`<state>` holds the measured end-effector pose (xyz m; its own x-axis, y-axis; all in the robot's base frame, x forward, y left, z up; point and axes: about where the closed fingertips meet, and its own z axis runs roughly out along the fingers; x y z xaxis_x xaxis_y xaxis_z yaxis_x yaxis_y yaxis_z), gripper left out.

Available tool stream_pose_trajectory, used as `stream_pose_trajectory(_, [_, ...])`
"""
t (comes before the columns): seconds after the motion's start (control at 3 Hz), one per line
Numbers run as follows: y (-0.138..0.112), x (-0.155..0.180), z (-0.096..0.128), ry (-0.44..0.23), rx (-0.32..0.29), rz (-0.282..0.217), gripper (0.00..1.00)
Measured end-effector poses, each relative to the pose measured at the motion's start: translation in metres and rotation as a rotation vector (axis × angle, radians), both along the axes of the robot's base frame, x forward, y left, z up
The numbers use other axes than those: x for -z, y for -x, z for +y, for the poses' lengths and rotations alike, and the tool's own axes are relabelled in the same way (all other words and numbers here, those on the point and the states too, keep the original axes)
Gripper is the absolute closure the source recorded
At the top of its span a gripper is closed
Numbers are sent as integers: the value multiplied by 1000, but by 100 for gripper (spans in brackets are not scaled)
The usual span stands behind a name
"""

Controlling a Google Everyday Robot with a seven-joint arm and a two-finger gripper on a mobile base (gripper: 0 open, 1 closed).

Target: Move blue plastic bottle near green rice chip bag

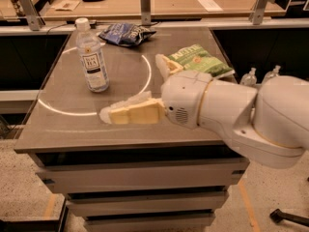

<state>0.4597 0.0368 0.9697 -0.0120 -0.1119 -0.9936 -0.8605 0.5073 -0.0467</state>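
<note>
The blue plastic bottle (92, 57), clear with a white cap and a "TEA" label, stands upright on the left part of the grey table (72, 129). The green rice chip bag (201, 60) lies flat at the table's right side, partly hidden by my arm. My gripper (131, 87) hovers over the table's middle, between bottle and bag, to the right of and nearer than the bottle. It is open and empty, with one cream finger (135, 112) pointing left toward the bottle's base and the other one (164, 64) near the bag.
A dark blue chip bag (126, 33) lies at the table's far edge behind the bottle. Two small clear pump bottles (249, 76) stand beyond the table's right edge. A wooden counter with metal posts (145, 4) runs behind. My white arm (241, 115) covers the table's right front.
</note>
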Motion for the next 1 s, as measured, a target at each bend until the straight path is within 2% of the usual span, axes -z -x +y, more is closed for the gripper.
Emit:
stream_pose_trajectory(0.33, [-19, 10, 25, 25, 81, 9, 0])
stream_pose_trajectory(0.67, [-33, 27, 34, 111, 195, 23, 0])
stream_pose_trajectory(1.0, [-42, 26, 29, 124, 247, 14, 0])
